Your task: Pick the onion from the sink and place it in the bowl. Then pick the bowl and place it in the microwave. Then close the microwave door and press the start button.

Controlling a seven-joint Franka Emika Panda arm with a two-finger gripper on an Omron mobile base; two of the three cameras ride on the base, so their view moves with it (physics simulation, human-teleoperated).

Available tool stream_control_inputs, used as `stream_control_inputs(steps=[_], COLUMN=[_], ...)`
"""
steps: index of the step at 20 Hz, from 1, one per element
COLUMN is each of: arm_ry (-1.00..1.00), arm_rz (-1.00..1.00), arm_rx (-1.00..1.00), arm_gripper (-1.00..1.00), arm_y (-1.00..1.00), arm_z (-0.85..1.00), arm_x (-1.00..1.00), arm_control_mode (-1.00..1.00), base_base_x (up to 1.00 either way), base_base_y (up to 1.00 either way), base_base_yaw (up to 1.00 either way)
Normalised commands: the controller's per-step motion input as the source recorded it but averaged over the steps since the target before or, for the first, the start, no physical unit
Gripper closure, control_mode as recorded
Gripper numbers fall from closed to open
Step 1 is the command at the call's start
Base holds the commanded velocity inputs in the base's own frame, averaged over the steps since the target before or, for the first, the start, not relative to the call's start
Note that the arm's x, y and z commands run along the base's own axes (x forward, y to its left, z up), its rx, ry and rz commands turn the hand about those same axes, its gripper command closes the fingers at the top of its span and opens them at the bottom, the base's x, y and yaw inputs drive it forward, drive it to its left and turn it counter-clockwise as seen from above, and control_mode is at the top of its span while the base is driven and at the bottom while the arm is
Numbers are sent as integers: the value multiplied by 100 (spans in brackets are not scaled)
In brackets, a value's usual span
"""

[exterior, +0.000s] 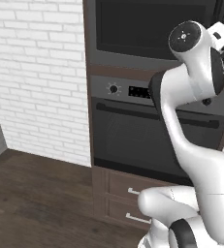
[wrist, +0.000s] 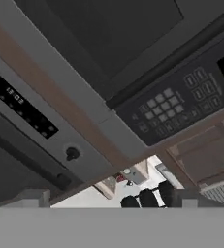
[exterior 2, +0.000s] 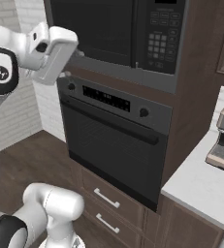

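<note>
Dark wood plank floor (exterior: pixel 36 193), white brick wall (exterior: pixel 36 72), pale grey table (exterior 2: pixel 200 186) at 4 o'clock. Black built-in microwave (exterior 2: pixel 116 29) shut at 12 o'clock above knobbed black oven (exterior 2: pixel 111 140), keypad strip (exterior 2: pixel 157 46) at its right. Hand (wrist: pixel 108 197) before the microwave, fingers wide apart, empty.

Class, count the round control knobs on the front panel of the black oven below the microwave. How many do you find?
2. One round dark knob sits at the left end of the black oven's control panel, the other round dark knob at its right end.
</note>
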Motion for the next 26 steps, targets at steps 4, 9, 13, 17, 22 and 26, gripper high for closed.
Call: stream_control_inputs(steps=[4, 9, 13, 17, 22, 26], arm_ry=[-64, -71, -60, -5, -7, -1], arm_rz=[-16, -1, 4, 3, 4, 5], arm_rx=[62, 35, 17, 16, 16, 8], arm_gripper=[-100, 100, 100, 100, 100, 100], arm_y=[-2, 0, -23, -57, -56, -41], arm_z=[-1, -18, -23, 0, 0, -2], arm_x=[-14, -14, -35, -42, -42, 0], arm_control_mode=[-100, -100, -100, -100, -100, -100], base_base_x=[0, 0, 0, 0, 0, 0], base_base_y=[0, 0, 0, 0, 0, 0], base_base_yaw=[0, 0, 0, 0, 0, 0])
